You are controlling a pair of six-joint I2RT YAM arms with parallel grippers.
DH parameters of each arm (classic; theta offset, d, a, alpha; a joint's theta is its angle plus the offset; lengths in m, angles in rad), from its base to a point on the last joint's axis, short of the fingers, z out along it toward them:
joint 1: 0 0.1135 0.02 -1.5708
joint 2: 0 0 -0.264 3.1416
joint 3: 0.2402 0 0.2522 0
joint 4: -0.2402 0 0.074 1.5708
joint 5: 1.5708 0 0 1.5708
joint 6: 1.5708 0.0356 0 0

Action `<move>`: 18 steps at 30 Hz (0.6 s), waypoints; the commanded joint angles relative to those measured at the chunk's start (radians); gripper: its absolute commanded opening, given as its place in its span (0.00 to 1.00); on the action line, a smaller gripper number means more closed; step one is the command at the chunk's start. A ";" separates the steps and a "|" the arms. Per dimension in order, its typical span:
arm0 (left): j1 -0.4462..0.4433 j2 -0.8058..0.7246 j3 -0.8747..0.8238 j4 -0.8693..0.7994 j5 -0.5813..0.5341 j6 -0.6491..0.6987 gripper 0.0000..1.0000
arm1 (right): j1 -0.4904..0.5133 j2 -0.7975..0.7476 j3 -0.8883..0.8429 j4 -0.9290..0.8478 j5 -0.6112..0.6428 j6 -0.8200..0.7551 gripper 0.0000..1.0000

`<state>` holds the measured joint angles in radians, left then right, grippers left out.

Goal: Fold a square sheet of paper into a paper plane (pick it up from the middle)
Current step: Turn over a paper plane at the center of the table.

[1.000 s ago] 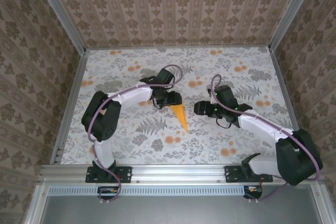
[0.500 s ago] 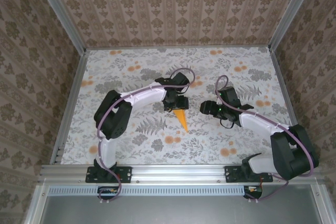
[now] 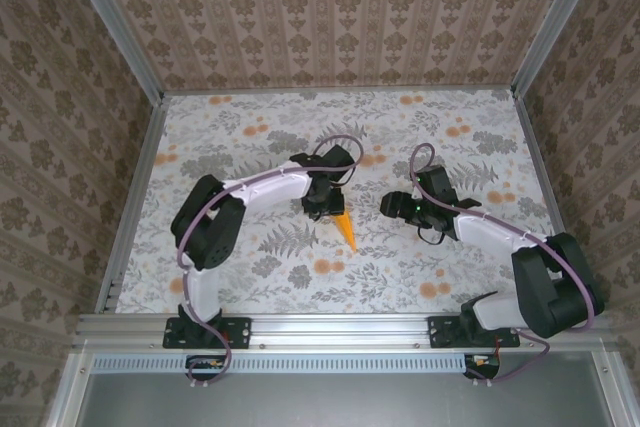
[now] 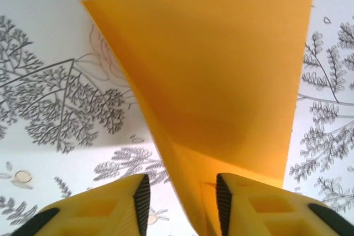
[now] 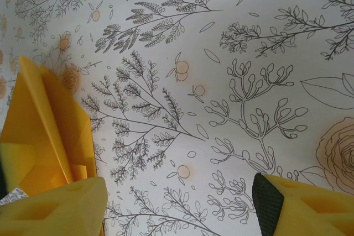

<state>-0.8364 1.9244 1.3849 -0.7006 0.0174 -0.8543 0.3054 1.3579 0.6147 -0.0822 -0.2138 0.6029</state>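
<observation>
- Top view: paper plane (image 3: 346, 230) lay mid-bench (image 3: 230, 137). Its far end was hidden under the left claw (image 3: 333, 209), its pointed near tip was showing. Right claw (image 3: 386, 205) sat near, apart from it. Jaw gaps were too small to read.
- Left wrist: left claw (image 4: 181, 192) stood narrow around the paper plane (image 4: 221, 81). The paper was against one pad (image 4: 223, 192), with a gap at the other. Its top was cut off.
- Right wrist: right claw (image 5: 180, 197) was wide, holding nothing. Paper plane (image 5: 44, 125) was cut off at the left edge.

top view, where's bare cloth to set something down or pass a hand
Free: the far cloth between back wall and both arms, and the near strip between the paper plane and the front rail. Crowded: the centre, with the left gripper over the plane's wide end and the right gripper beside it.
</observation>
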 commanded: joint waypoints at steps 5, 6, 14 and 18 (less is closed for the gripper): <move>0.017 -0.075 -0.089 0.089 0.005 -0.058 0.16 | -0.006 0.013 -0.001 0.016 -0.028 0.014 0.72; 0.021 -0.079 -0.099 0.110 0.021 -0.056 0.11 | -0.005 0.011 0.000 0.016 -0.036 0.014 0.72; 0.037 -0.174 -0.137 0.259 0.132 0.064 0.00 | -0.003 -0.076 -0.017 0.032 -0.132 0.032 0.71; 0.049 -0.240 -0.194 0.387 0.232 0.120 0.00 | 0.007 -0.133 -0.035 0.055 -0.175 0.057 0.70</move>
<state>-0.7994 1.7420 1.2217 -0.4377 0.1535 -0.8078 0.3058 1.2701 0.5968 -0.0559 -0.3267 0.6296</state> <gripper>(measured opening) 0.060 0.704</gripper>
